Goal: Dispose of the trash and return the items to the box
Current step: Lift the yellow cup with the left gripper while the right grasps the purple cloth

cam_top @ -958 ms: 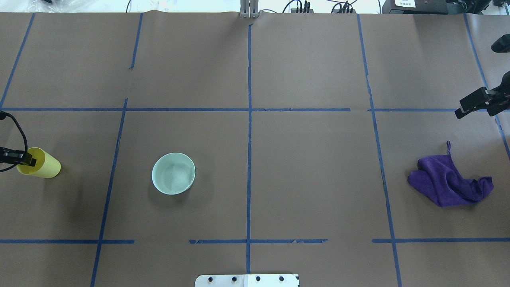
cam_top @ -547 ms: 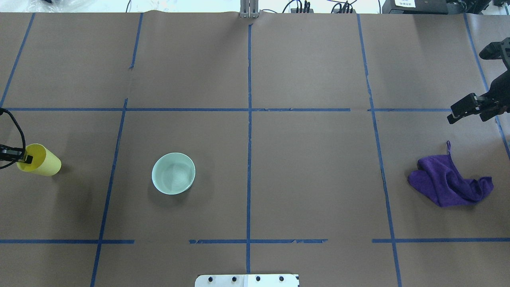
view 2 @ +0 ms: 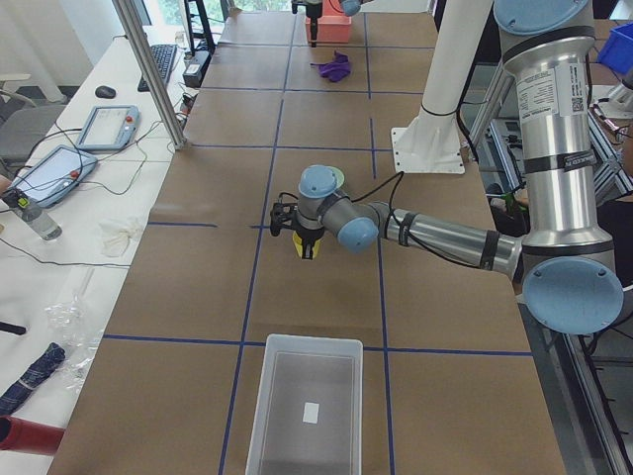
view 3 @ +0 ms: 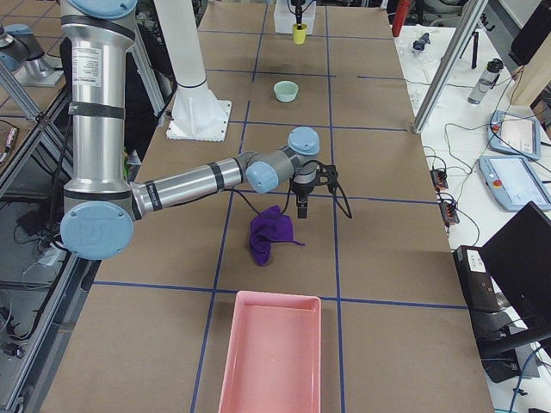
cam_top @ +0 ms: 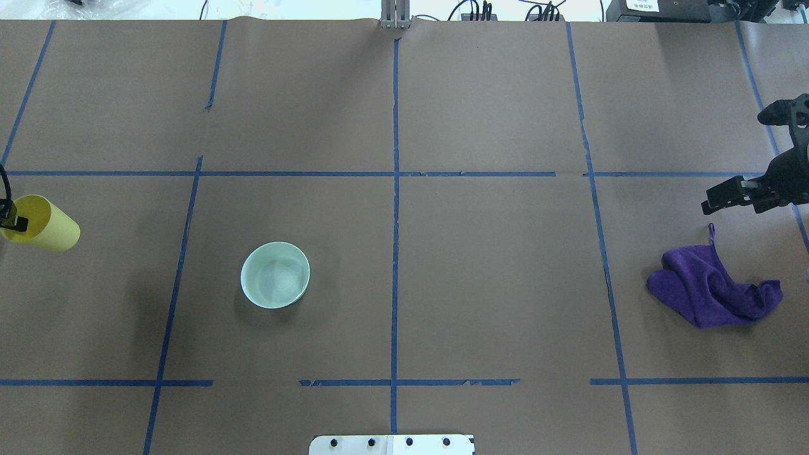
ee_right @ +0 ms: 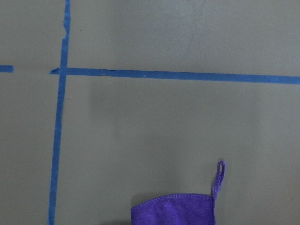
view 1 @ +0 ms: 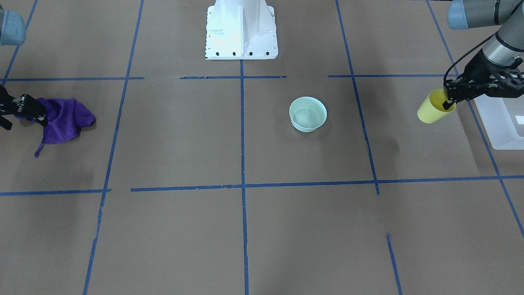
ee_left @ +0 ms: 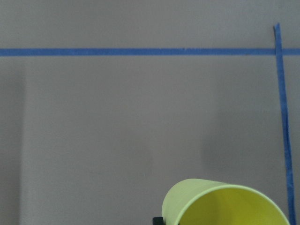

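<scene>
worktop (view 1: pixel 245 229) brown, blue-taped | box (view 1: pixel 497 123) at right edge of front view | purple cloth (view 1: pixel 61 121) at left edge | pale green bowl (view 1: pixel 308 114) near centre | yellow cup (view 1: pixel 430 110) tilted, off the worktop, just left of box, hanging lower-left of left gripper (view 1: pixel 448 104), which pinches its rim, one finger inside | right gripper (view 1: pixel 16 114) jaws apart, holding nothing, at cloth's edge

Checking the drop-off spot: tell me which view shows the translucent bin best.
Exterior left: the translucent bin sits nearly whole in the foreground, looking empty. Front-facing catches only one end at its right edge; exterior right shows, at most, a far sliver; overhead and wrist views miss it.
</scene>
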{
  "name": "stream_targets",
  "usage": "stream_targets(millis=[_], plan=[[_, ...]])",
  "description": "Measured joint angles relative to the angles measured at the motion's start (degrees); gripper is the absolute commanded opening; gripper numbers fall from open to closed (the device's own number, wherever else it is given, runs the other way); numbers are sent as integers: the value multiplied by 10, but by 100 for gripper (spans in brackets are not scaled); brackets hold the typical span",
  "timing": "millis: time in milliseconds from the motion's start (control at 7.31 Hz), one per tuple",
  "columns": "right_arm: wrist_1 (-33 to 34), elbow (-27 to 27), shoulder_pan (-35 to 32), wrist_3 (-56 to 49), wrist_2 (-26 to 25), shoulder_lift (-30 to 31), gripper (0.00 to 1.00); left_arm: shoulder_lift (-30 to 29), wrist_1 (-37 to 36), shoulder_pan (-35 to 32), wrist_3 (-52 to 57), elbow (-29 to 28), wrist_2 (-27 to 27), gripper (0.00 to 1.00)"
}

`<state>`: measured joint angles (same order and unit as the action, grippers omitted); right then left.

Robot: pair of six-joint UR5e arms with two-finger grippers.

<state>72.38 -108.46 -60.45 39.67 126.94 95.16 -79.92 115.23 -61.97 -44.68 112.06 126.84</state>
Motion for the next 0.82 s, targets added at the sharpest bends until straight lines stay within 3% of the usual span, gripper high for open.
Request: stream_targets(millis=[411,821], plan=[[-33,0,53,25,-23,48,100,-16,-36,-43,5,24,16,0],[-33,0,124,26,-46,51,100,-28,-46,-81,32,25,31,0]])
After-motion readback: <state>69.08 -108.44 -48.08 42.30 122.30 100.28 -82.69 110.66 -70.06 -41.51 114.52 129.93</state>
